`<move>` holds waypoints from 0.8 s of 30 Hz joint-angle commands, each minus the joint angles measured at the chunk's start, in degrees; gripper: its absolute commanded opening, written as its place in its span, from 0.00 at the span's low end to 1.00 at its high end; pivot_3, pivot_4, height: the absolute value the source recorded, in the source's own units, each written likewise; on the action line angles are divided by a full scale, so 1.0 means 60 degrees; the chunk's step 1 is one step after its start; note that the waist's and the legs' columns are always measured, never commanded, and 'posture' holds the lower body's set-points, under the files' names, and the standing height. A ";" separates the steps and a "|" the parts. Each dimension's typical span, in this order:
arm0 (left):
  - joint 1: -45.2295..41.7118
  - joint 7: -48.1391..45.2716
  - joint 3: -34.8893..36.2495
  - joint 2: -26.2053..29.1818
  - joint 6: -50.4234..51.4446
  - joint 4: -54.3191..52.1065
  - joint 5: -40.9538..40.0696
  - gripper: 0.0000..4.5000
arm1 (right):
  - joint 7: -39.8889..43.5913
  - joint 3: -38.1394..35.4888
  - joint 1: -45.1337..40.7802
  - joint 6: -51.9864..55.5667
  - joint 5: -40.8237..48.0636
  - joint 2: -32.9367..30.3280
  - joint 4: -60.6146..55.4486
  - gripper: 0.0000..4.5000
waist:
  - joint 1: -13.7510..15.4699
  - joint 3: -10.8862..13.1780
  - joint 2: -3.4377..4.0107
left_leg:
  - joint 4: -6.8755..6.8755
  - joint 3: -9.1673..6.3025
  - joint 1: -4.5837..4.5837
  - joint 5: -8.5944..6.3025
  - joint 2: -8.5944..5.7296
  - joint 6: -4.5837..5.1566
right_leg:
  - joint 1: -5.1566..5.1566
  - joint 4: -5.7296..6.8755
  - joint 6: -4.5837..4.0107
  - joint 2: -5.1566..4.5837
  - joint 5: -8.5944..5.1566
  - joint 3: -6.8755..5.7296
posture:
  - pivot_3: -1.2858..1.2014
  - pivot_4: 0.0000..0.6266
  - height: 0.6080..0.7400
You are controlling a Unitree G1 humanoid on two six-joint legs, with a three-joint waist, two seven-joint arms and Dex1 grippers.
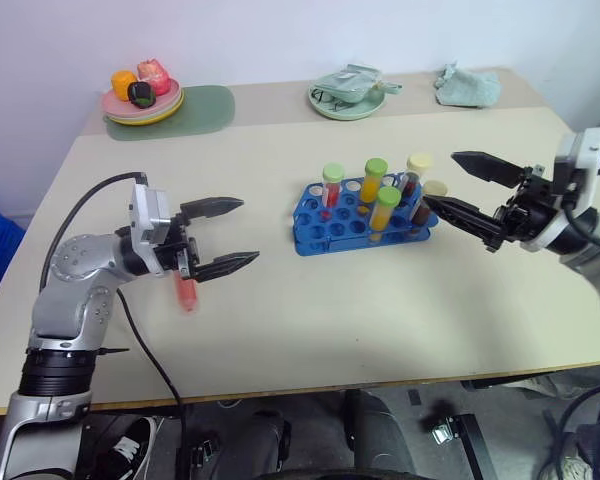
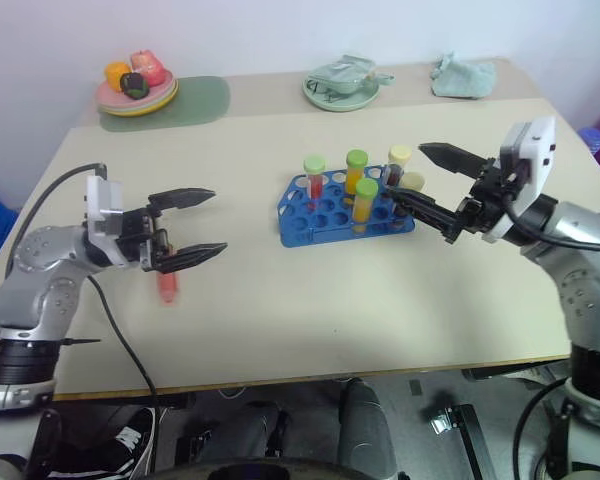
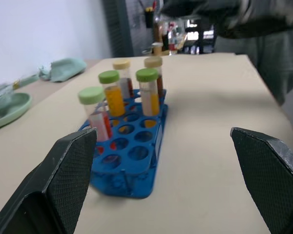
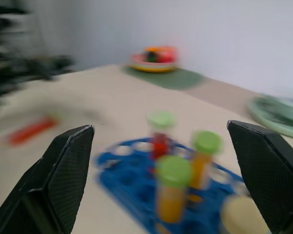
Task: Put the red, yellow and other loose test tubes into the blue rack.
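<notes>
The blue rack point(image 1: 325, 228) stands in the middle of the table and holds several capped tubes upright: one red point(image 1: 331, 187), two yellow point(image 1: 375, 180), two dark with cream caps point(image 1: 417, 172). A loose red tube point(image 1: 186, 292) lies flat on the table at the left. My left gripper point(image 1: 248, 231) hovers above that tube, open and empty, pointing toward the rack. At the rack's right end, beside the cream-capped tubes, my right gripper point(image 1: 443, 180) is open with nothing in it. The right wrist view shows the rack point(image 4: 122, 178) close up and the red tube point(image 4: 31, 130) beyond it.
At the back left a plate of toy fruit point(image 1: 143, 100) sits on a green mat point(image 1: 202, 108). A green dish with a cloth point(image 1: 348, 98) and a teal rag point(image 1: 467, 85) lie along the back edge. The table's front edge runs close below both arms.
</notes>
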 commanded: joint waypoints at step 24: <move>-0.0450 0.9921 0.2967 -0.0696 1.3669 -0.6225 0.0883 1.00 | 0.3317 0.1687 -0.1219 -0.0742 -0.1064 0.0072 0.0774 0.99 | 0.0412 0.0003 -0.0007 | 0.0017 0.0001 -0.0006 -0.0009 -0.0005 -0.0003 | -0.0003 0.0013 0.0001 0.0001 0.0001 0.0001 | 0.52 0.24 1.00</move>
